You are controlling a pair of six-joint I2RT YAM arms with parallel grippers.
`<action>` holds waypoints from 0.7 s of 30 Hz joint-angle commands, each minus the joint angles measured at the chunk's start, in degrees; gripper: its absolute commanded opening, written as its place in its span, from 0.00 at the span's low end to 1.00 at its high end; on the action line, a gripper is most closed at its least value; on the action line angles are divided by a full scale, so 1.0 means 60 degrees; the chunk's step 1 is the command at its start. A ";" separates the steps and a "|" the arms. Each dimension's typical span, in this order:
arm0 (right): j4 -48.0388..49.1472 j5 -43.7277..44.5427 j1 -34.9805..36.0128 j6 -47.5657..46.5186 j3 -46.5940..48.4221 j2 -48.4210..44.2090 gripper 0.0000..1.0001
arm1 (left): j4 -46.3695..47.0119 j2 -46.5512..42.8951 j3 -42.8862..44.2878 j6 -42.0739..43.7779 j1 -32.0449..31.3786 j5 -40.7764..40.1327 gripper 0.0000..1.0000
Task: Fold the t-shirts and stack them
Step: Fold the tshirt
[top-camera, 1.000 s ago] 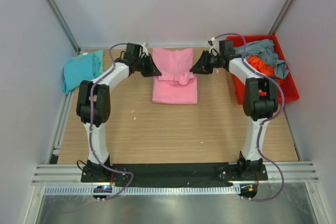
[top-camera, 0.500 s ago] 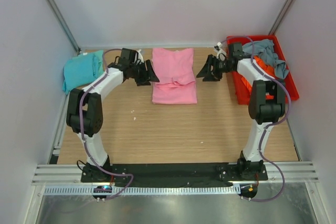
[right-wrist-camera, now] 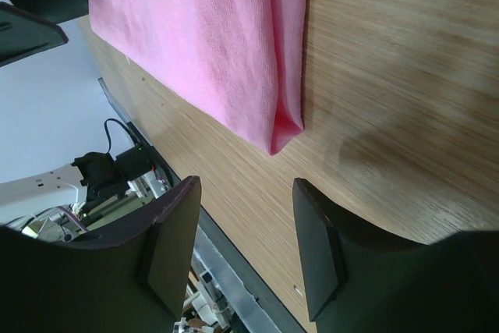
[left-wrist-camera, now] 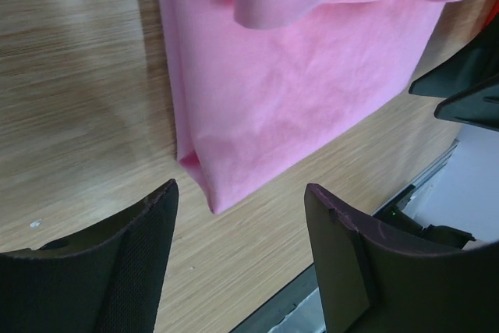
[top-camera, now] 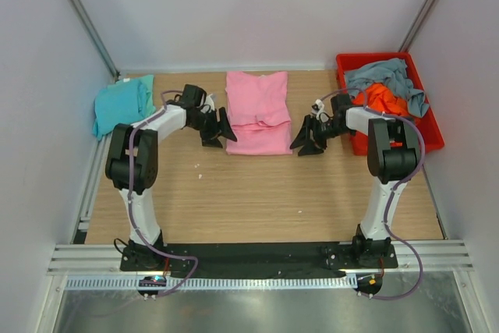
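Both arms have swung back toward the near edge, so the left gripper [top-camera: 221, 132] and right gripper [top-camera: 304, 142] now sit at the two near corners of the pink shirt [top-camera: 259, 115]. Their jaws are spread and empty, and the dark, ribbed fingers [left-wrist-camera: 148, 255] straddle the soft folded corner. That shirt lies as a smooth rectangle mid-way across the grained wooden table [top-camera: 234, 193], with a rumpled fold across its nearer half. Beyond it, the teal shirt [top-camera: 121, 104] is bunched at the far left, while the orange shirt [top-camera: 382, 97] and grey-blue shirt [top-camera: 390, 74] lie crumpled in the hard red bin [top-camera: 431, 143] at far right.
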 commanded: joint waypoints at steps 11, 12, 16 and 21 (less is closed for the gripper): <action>0.0664 -0.0339 0.0258 0.0458 0.0183 0.0641 0.55 | 0.0323 0.1006 -0.0302 -0.0793 0.0146 0.1070 0.69; 0.0795 -0.0324 0.0316 0.0559 0.0197 0.0685 0.55 | 0.0396 0.1020 -0.0360 -0.0823 0.0161 0.1071 0.69; 0.1060 -0.0324 0.0419 0.0780 0.0402 0.0949 0.55 | 0.0411 0.1166 -0.0361 -0.0852 0.0146 0.1085 0.65; 0.1323 -0.0237 0.0463 0.0956 0.0578 0.1227 0.46 | 0.0587 0.1313 -0.0375 -0.0940 0.0161 0.1129 0.51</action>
